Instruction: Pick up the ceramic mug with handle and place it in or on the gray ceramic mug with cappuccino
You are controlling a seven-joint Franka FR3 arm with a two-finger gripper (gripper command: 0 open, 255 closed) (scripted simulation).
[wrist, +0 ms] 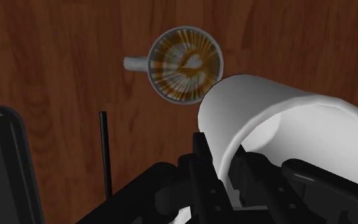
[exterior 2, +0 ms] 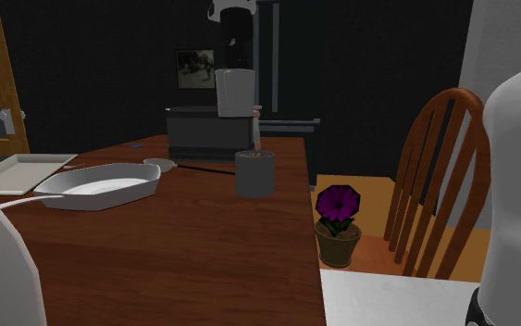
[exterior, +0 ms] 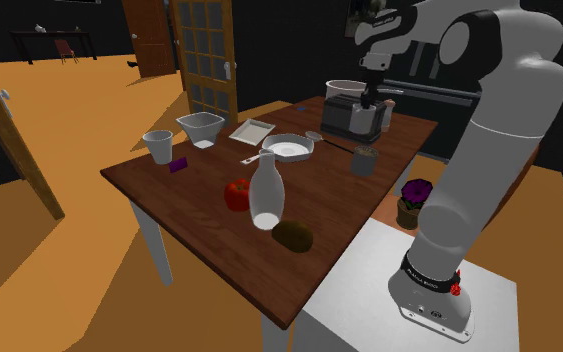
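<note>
The all-black gripper (wrist: 224, 167) clamps the rim wall of the white round mug (wrist: 285, 127), which appears about upright, aloft over the brown wooden desk (wrist: 56, 63). The mug is likely stiff, slick and chip-prone, and this rim pinch may let it swing. The gray handled mug of cappuccino (wrist: 185, 63) stands below, just aside. A black boxy appliance (exterior 2: 207, 134) crowds near.

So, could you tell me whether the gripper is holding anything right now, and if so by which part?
Yes: the gripper is shut on the white mug, clasping its wall at the rim, one finger inside, one outside.
</note>
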